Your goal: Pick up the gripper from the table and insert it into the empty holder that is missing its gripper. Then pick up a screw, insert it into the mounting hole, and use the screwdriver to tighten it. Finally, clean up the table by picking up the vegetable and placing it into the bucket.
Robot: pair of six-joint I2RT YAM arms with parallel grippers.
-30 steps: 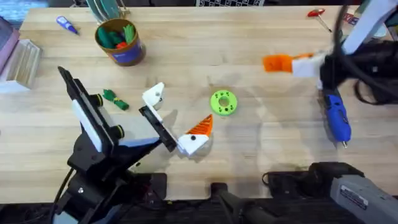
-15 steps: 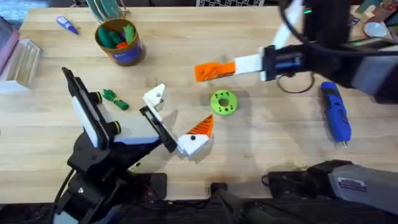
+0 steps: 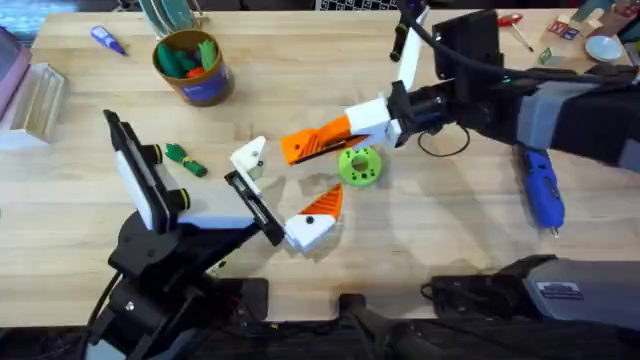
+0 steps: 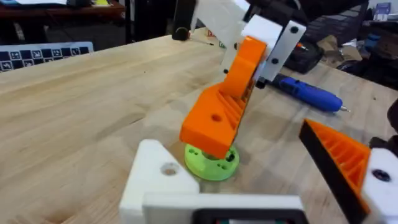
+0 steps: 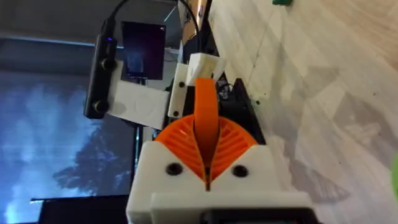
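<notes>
The orange wedge (image 3: 298, 148) is pinched between the pressed-together pads of the right gripper (image 3: 318, 140), at 10 o'clock of the green disc (image 3: 360, 165) and at 3 o'clock of the holder (image 3: 248, 155). The left gripper (image 3: 285, 180) is spread. The pinch itself is shown in the right wrist view, while the holder's mounting hole (image 4: 169, 168) is seen in the left wrist view. Since a second ago, the wedge has been carried toward 9 o'clock from beside the screwdriver (image 3: 541, 185).
</notes>
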